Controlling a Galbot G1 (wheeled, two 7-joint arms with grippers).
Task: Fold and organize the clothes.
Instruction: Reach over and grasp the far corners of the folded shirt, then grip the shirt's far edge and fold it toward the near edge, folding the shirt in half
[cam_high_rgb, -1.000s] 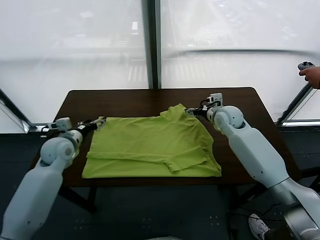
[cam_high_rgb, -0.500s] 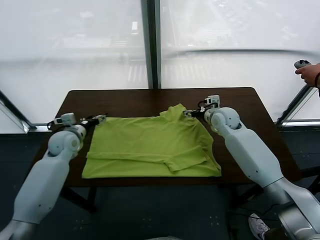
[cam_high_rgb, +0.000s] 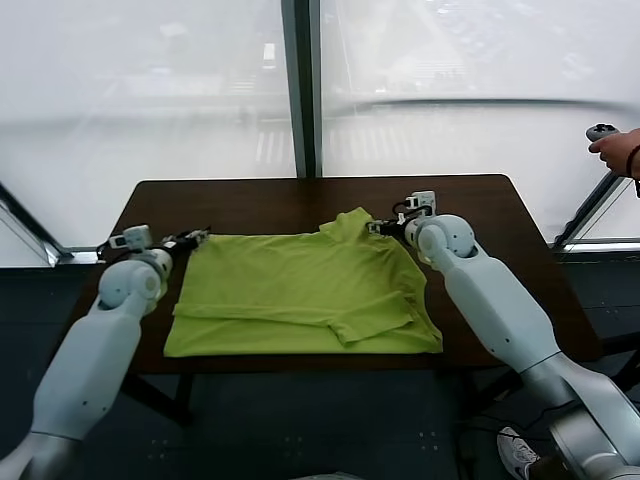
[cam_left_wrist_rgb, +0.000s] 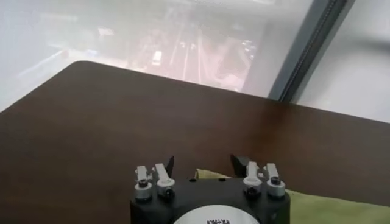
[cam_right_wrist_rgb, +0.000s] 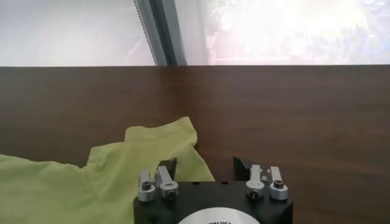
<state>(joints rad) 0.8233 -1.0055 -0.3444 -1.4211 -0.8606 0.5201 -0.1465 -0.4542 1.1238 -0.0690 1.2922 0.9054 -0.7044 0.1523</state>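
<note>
While both grippers, left (cam_high_rgb: 198, 238) and right (cam_high_rgb: 377, 226), stand part-open gripping nothing, the T-shirt (cam_high_rgb: 305, 290) lies crosswise between them, far corners nearest.

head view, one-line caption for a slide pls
Both grippers, left gripper and right gripper, at the far corners of a lime-green T-shirt on a brown table.

A dark brown wooden bench (cam_high_rgb: 250, 205) stands in front of the big frosted windows. Spread across it lies a lime-green T-shirt (cam_high_rgb: 300, 290), partly folded, with a sleeve turned over near its front edge and one corner bunched up toward the far right. Its front hem reaches the bench's near edge.
</note>
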